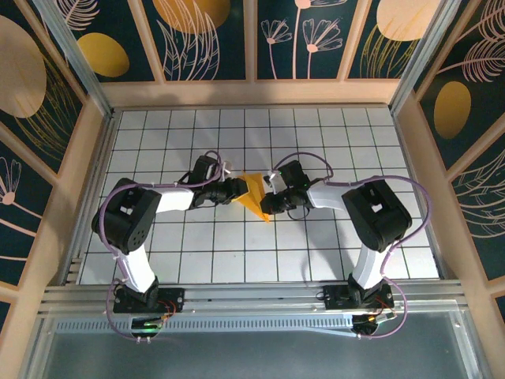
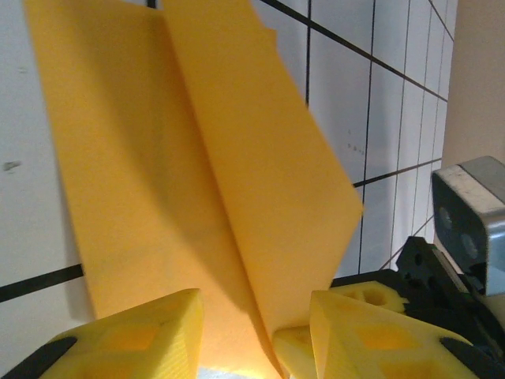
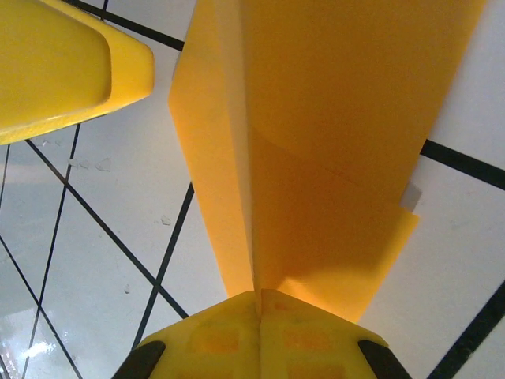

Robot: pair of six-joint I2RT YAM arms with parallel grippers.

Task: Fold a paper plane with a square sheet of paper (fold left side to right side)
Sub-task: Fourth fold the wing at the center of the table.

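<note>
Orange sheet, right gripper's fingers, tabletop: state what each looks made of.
Orange sheet: thin matte paper, apparently; it holds sharp creases. Right gripper's fingers: matte yellow plastic, probably, with recessed pockets. Tabletop: smooth white surface with black grid lines, glossy where light reflects; material unclear.

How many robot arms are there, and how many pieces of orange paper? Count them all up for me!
Robot arms: 2, the left arm and the right arm
Pieces of orange-yellow paper: 1, folded, lying between the two arms
Total: 3
</note>
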